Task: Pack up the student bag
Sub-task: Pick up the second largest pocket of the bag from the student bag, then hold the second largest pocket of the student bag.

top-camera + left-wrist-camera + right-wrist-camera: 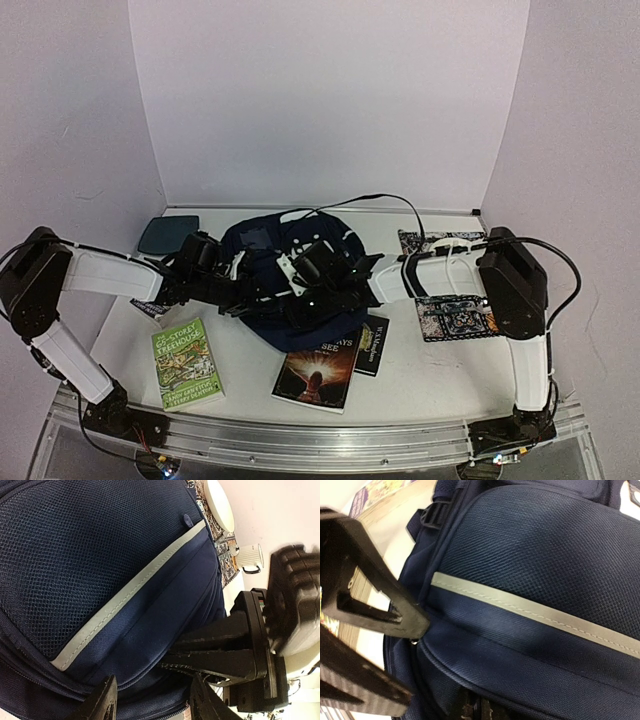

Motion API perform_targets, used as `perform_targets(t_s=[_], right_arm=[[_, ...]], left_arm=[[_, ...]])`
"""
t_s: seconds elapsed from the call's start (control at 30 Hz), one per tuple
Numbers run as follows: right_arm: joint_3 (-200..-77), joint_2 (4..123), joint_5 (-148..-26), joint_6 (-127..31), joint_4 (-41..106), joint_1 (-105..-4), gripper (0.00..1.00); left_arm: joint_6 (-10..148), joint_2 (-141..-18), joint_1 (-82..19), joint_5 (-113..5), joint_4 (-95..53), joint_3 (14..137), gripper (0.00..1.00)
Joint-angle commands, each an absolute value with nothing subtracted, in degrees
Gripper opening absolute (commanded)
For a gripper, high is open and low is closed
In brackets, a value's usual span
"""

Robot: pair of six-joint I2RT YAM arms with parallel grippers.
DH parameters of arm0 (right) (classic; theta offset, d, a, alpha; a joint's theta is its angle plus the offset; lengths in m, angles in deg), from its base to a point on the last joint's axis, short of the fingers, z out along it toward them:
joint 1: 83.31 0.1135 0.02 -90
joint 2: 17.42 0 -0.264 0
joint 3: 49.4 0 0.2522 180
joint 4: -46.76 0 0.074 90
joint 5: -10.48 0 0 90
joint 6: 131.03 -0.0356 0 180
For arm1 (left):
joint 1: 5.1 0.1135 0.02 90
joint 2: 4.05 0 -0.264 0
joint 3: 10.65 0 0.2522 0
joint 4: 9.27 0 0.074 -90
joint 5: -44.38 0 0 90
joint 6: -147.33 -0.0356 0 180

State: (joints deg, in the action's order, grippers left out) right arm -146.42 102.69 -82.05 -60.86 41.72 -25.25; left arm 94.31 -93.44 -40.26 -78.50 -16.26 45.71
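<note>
Lying slumped on the surface [420,385] between the two arms, the student bag [265,252] has its mesh-fronted panel turned up. Its long axis seems to run roughly from the back wall toward the arm bases, though the heap is too rumpled to be sure.

The relation that matters is at the bag's seam, directly ahead of the right claw [412,662]. The curved zip line runs just past the fingertips, below the grey stripe [530,612]. A small metal bit [414,641], possibly the zip pull, shows right under the upper finger. This claw is drawn together at that spot, and the left wrist view also shows its two black fingers side by side against the fabric. Whether the pull is actually caught cannot be told. My judgement is that opening the pocket depends on that pinch, so this arm is the nearer one for the job.

The left claw [152,702] stands apart on the opposite flank, with bag fabric bulging ahead of and between its fingers. I cannot tell if it presses on the cloth.

Both arms reach inward low and nearly level, forearms stretched across the surface and wrists meeting over the bag. On the base side of both claws, a green paperback [188,362] and a dark glowing-cover book [318,372] lie unpacked.
</note>
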Motion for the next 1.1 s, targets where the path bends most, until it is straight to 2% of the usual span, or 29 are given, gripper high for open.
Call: perform_targets(t_s=[0.0,0.2,0.43,0.77,1.07], right_arm=[[-146.3,100.3,-81.8,-59.4,41.5,-25.7,0.00],[-144.2,95.0,-82.4,-58.9,41.2,-25.7,0.00],[-144.2,92.4,-84.2,-58.3,40.1,-25.6,0.00],[-144.5,93.2,-84.4,-56.8,39.3,-25.2,0.00],[-146.0,94.6,-84.6,-55.6,39.3,-24.7,0.00]], left_arm=[[96.3,-90.7,-40.8,-77.4,-14.4,44.1,0.53],[100.6,-88.6,-40.8,-72.5,-14.5,41.4,0.62],[103.4,-88.6,-40.7,-70.1,-14.4,42.1,0.65],[107.4,-89.4,-40.7,-69.7,-13.5,45.6,0.65],[114.5,-89.1,-40.7,-68.4,-9.4,44.4,0.60]])
